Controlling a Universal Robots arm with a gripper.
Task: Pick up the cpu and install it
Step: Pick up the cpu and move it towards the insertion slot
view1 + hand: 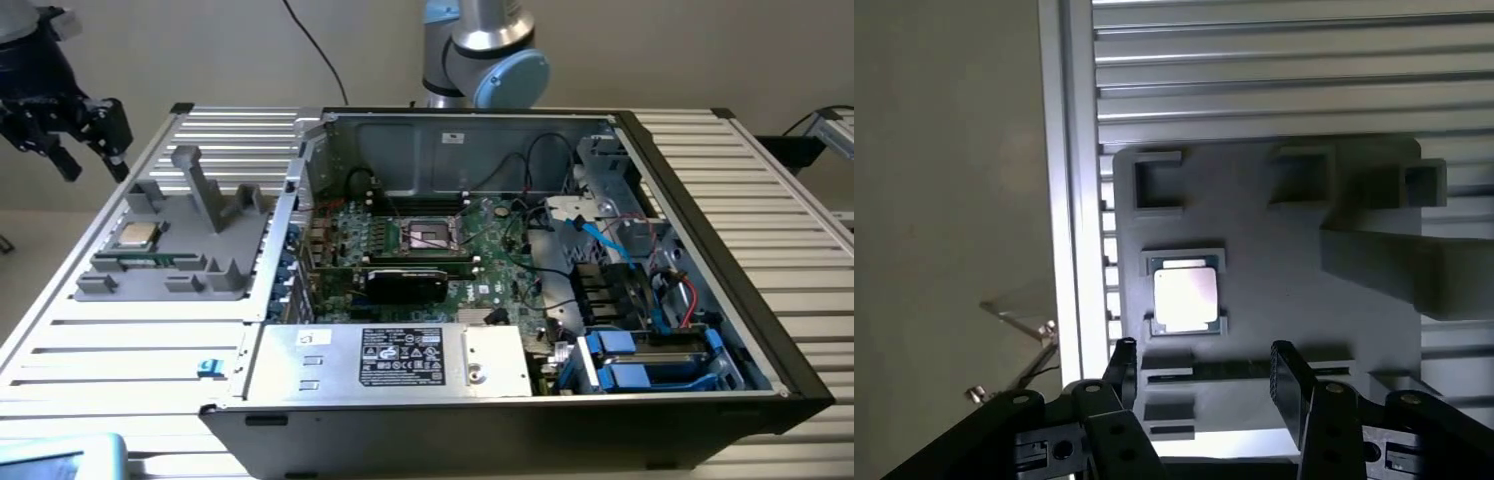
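In the exterior view we see the pincer (91,160) hanging in the air at about ten o'clock of the scene, near the far corner of the slatted metal worktop (120,340). Its black fingers (64,150) are spread wide and pinch nothing.

The cpu (138,236) lies flat, silvery top up, in a shallow recess of a grey holder (200,255). This holder rests on the worktop at nine o'clock of the open computer case (747,300), just beside the case wall. From the cpu, the pincer stands at roughly eleven o'clock, raised and well apart from it.

In the wrist view we look down past the two fingertips of the pincer (1204,360) onto the same holder (1304,260). The cpu (1185,298) sits in its framed seat, close ahead of the gap between the fingers and untouched by either.

Inside the case, the dark square socket frame (430,235) sits on the green board (501,265) near the middle. A metal box with a printed label (400,355) lies at six o'clock of that board. The arm's base (481,60) rises behind the case at twelve o'clock.
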